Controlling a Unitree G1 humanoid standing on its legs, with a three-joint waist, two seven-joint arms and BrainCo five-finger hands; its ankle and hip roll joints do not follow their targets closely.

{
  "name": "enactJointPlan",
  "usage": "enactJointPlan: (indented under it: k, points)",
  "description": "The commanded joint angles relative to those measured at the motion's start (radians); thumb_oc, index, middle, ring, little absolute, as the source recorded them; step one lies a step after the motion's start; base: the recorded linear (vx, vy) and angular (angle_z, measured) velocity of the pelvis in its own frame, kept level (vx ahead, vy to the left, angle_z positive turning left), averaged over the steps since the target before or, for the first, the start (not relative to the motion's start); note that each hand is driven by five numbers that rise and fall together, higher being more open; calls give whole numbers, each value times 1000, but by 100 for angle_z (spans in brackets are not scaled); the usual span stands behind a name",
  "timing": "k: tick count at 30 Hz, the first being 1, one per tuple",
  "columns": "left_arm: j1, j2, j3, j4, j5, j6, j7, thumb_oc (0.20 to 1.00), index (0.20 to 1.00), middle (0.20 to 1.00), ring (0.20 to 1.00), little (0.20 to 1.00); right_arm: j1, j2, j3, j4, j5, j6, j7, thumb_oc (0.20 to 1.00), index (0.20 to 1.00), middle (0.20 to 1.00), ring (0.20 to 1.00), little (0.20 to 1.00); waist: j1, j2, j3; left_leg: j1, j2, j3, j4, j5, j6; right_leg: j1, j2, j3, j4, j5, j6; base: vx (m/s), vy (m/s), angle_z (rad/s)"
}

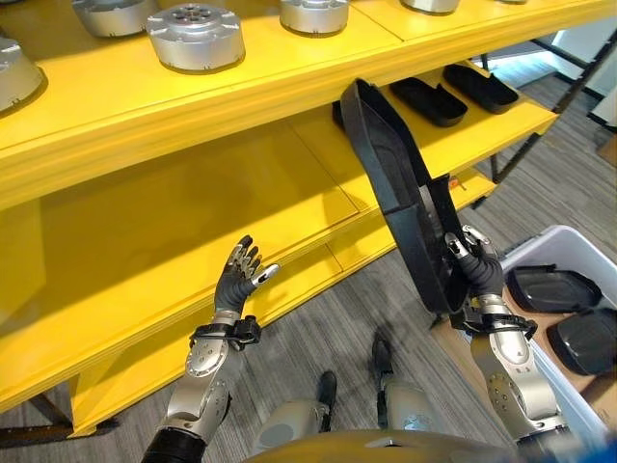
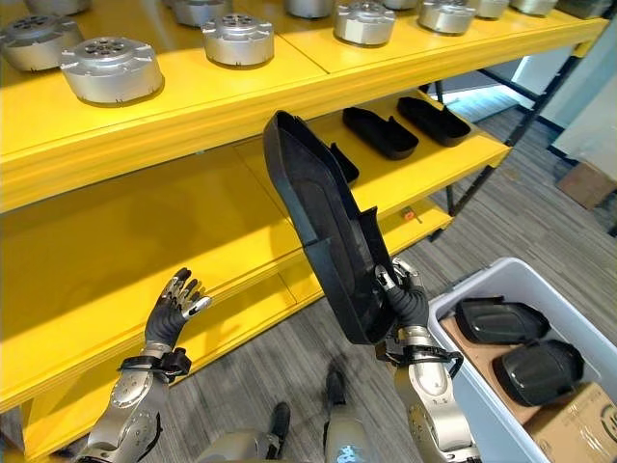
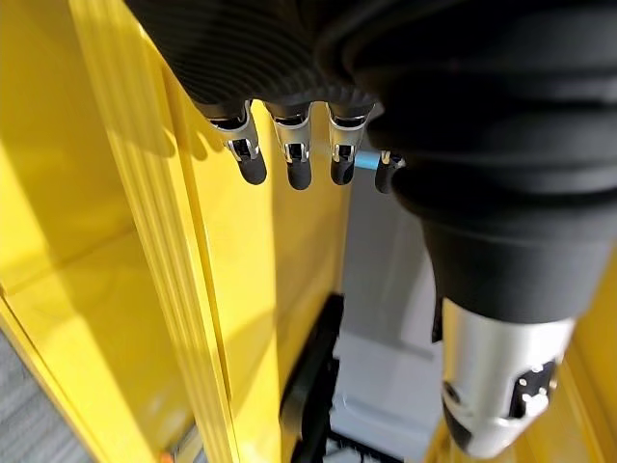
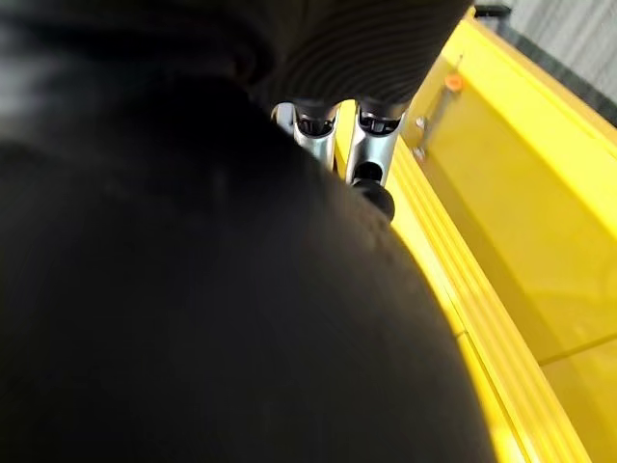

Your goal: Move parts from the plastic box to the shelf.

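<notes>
Gripping a long black part (image 2: pixel 323 227) at its lower end, our right robot hand (image 2: pixel 405 299) tilts it toward the yellow shelf (image 2: pixel 289 72) for placing; our left robot hand (image 1: pixel 239 273) waits open below the shelf.

matt black plastic part (image 2: pixel 323 222), glossy yellow shelf (image 2: pixel 116 251), machined metal discs (image 2: pixel 111 68), translucent plastic box (image 2: pixel 482 405).

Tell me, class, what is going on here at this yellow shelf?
The robot's right hand grips the lower end of a long black part, holding it upright and tilted in front of the yellow shelf. The left hand is open and empty, raised near the middle shelf. More black parts lie in the plastic box on the right.
</notes>
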Motion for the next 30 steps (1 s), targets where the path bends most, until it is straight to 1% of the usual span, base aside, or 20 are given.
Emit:
enactJointPlan:
  k: [1, 2, 4, 5, 8, 10, 14, 16, 17, 18, 19, 20, 21, 22, 23, 25, 26, 28, 29, 30]
  points:
    - [17, 24, -4, -87, 10, -53, -32, 1000, 1000, 1000, 1000, 1000, -88, -2, -60, -43, 26, -86, 26, 200, 200, 200, 200, 200, 0, -53, -40, 191, 65, -20, -57, -150, -86, -18, 13, 35, 72, 67, 38, 197, -160, 38]
    - [18, 24, -4, -87, 10, -53, -32, 1000, 1000, 1000, 1000, 1000, -88, -2, -60, -43, 25, -86, 26, 200, 200, 200, 200, 200, -1, -52, -40, 192, 66, -21, -59, -150, -86, -18, 14, 35, 73, 67, 37, 213, -189, 34]
    - [37, 16, 3, -94, 2, -53, -29, 1000, 1000, 1000, 1000, 1000, -86, -7, -62, -45, 27, -85, 31, 200, 200, 200, 200, 200, 9, -50, -56, 204, 91, -27, -74, -147, -98, -9, 20, 6, 81, 48, 30, 192, -233, 28]
    - [45, 20, 1, -98, -9, -51, -31, 1000, 1000, 1000, 1000, 1000, -82, -18, -72, -44, 25, -86, 31, 200, 200, 200, 200, 200, 15, -48, -70, 207, 126, -55, -84, -137, -122, 5, 30, -27, 93, 15, 14, 175, -260, 24]
    - [50, 23, -7, -99, -19, -49, -32, 1000, 1000, 1000, 1000, 1000, -81, -26, -73, -42, 26, -87, 31, 200, 200, 200, 200, 200, 17, -48, -75, 206, 149, -75, -88, -130, -138, 11, 36, -48, 102, -8, -1, 105, -200, 46]
    - [56, 21, -14, -98, -30, -47, -30, 1000, 1000, 1000, 1000, 1000, -85, -39, -70, -40, 29, -87, 34, 200, 200, 200, 200, 200, 24, -49, -82, 200, 178, -102, -93, -111, -160, 23, 45, -88, 114, -38, -17, 83, -227, 32]
    - [65, 13, -13, -97, -44, -46, -28, 1000, 1000, 1000, 1000, 1000, -93, -51, -66, -32, 35, -89, 33, 200, 200, 200, 200, 200, 37, -53, -79, 171, 187, -116, -65, -94, -175, 47, 48, -121, 109, -57, -32, 43, -153, 49]
    - [70, 8, -15, -100, -52, -48, -32, 1000, 1000, 1000, 1000, 1000, -95, -59, -65, -31, 41, -94, 33, 200, 200, 200, 200, 200, 47, -59, -66, 111, 173, -88, 16, -57, -200, 82, 36, -144, 80, -58, -42, -40, -95, 41]
    - [59, 14, -21, -105, -57, -45, -30, 1000, 1000, 1000, 1000, 1000, -103, -73, -74, -29, 40, -103, 22, 200, 200, 200, 200, 200, 57, -82, -28, -4, 174, 13, 139, 3, -224, 122, 7, -195, 51, -61, -50, -91, -92, 40]
    - [56, 24, -17, -115, -63, -36, -31, 1000, 1000, 1000, 1000, 1000, -117, -75, -65, -26, 37, -101, 6, 200, 200, 200, 200, 200, 58, -92, -16, -32, 277, 135, 88, 32, -211, 144, -10, -230, 46, -69, -44, -15, -8, 100]
    - [80, 27, -7, -129, -50, -35, -36, 1000, 1000, 1000, 1000, 1000, -115, -75, -61, -24, 22, -91, 4, 200, 200, 200, 200, 200, 68, -79, -27, -23, 372, 160, -35, 71, -219, 169, -15, -239, 37, -85, -30, 123, 92, 159]
    - [86, 28, -7, -132, -44, -35, -33, 1000, 1000, 1000, 1000, 1000, -112, -71, -56, -18, 22, -90, 3, 200, 200, 200, 200, 200, 74, -65, -31, -27, 397, 164, -94, 116, -233, 178, -15, -243, 40, -94, -22, 131, 112, 152]
    - [87, 27, -7, -132, -44, -35, -33, 1000, 1000, 1000, 1000, 1000, -112, -71, -56, -18, 22, -90, 3, 200, 200, 200, 200, 200, 74, -64, -32, -22, 399, 164, -105, 122, -235, 178, -14, -243, 41, -95, -22, 111, 109, 83]
    - [94, 25, -1, -131, -40, -35, -31, 1000, 1000, 1000, 1000, 1000, -109, -70, -52, -14, 25, -87, 4, 200, 200, 200, 200, 200, 79, -50, -37, -28, 410, 165, -147, 152, -247, 186, -14, -246, 43, -105, -15, 184, 245, 28]
    - [106, 12, 13, -125, -42, -31, -34, 1000, 1000, 1000, 1000, 1000, -112, -59, -25, -17, 35, -76, 23, 200, 200, 200, 200, 200, 87, -20, -49, -11, 411, 167, -187, 145, -255, 199, -20, -238, 55, -122, -6, 201, 287, 20]
    - [107, 8, 14, -121, -42, -33, -36, 1000, 1000, 1000, 1000, 1000, -121, -44, -1, -4, 31, -68, 33, 200, 200, 200, 200, 200, 98, -12, -60, 3, 402, 169, -171, 123, -251, 210, -33, -224, 59, -124, -1, 129, 217, -3]
    - [107, 8, 15, -120, -42, -33, -36, 1000, 1000, 1000, 1000, 1000, -122, -44, 0, -3, 31, -68, 32, 200, 200, 200, 200, 200, 100, -13, -59, 5, 402, 172, -171, 122, -251, 210, -34, -221, 59, -124, -1, 127, 204, -43]
    - [93, 37, 8, -129, -39, -30, -58, 1000, 1000, 1000, 1000, 1000, -150, -25, 13, 2, 45, -53, 46, 200, 200, 200, 200, 200, 118, -35, -64, -2, 355, 205, -99, 65, -233, 252, -101, -223, 49, -102, 24, 176, 260, -42]
    - [93, 37, 8, -129, -39, -30, -58, 1000, 1000, 1000, 1000, 1000, -150, -25, 13, 2, 45, -53, 46, 200, 200, 200, 200, 200, 119, -36, -64, -2, 354, 206, -97, 63, -232, 253, -103, -222, 48, -102, 25, 203, 317, -15]
    - [83, 66, 7, -133, -40, -25, -54, 1000, 1000, 1000, 1000, 1000, -199, -15, 24, 22, 49, -47, 35, 200, 200, 200, 200, 200, 132, -49, -68, -10, 323, 222, -71, 32, -215, 258, -140, -221, 36, -80, 44, 141, 222, 6]
